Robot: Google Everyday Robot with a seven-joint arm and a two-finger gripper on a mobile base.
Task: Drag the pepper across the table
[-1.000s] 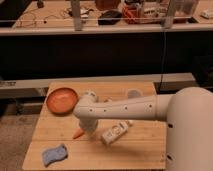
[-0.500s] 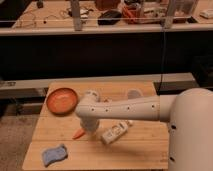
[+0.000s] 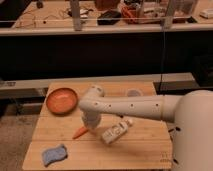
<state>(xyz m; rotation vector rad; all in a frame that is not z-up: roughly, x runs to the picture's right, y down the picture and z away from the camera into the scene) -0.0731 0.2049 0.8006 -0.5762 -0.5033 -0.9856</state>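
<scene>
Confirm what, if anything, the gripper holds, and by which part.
Cannot tell. The gripper sits at the end of the pepper nearest the white bottle; the contact is hidden.

The table (image 3: 145, 150) is pale wood, striped by planks. The pepper (image 3: 80, 132) is orange-red, and the pale grey gripper (image 3: 89, 127) stands mid-table at it. The arm (image 3: 131, 106) is white with dark dots. An orange bowl (image 3: 62, 101) sits by the far left corner, a blue cloth (image 3: 54, 154) by the near left.

Gripper (image 3: 90, 125): has slid a little way right, farther from the orange bowl (image 3: 62, 100) than a second ago; it now sits low over the table (image 3: 145, 145), off the bowl's near-right side.
Pepper (image 3: 80, 132): has stayed in the same place on the table; its upper end lies at the gripper.
Arm (image 3: 125, 106): its rounded bend beside the bowl has also moved slightly right.
</scene>
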